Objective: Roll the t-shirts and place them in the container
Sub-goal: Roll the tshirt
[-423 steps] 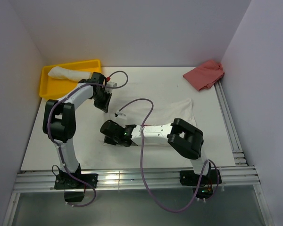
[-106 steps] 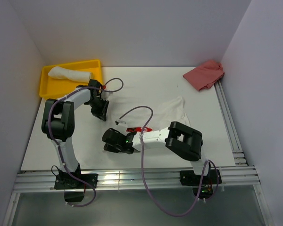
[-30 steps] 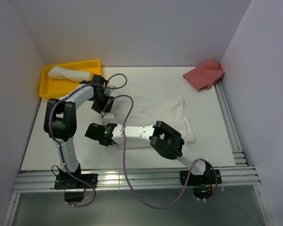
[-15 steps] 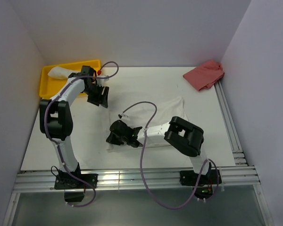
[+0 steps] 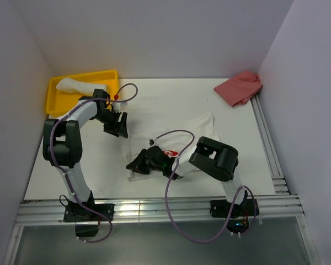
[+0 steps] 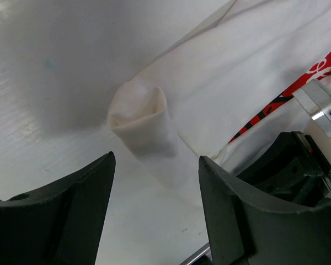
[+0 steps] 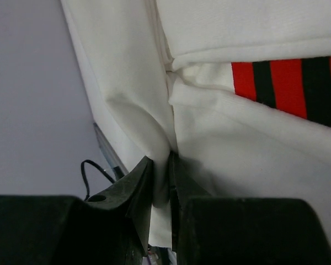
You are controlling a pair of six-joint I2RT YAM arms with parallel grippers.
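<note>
Clamping the jaws of the right gripper (image 7: 161, 165) almost together on a thin fold of the printed t-shirt (image 5: 205, 131), at the cloth's 8 o'clock edge, with the red print (image 7: 281, 77) showing just beside the pinch. Holding the jaws of the left gripper (image 6: 155, 160) spread wide and gripping nothing, hovering over the table (image 5: 171, 99) at 10 o'clock from the shirt, framing an upturned sleeve (image 6: 140, 124) clear of both fingers. Finding the printed shirt crumpled near the table's middle; seeing a rolled t-shirt (image 5: 77, 85) resting in the yellow tray (image 5: 83, 74) at the table's 10 o'clock corner, and a red cloth (image 5: 240, 87) bunched at 2 o'clock beside the wall
</note>
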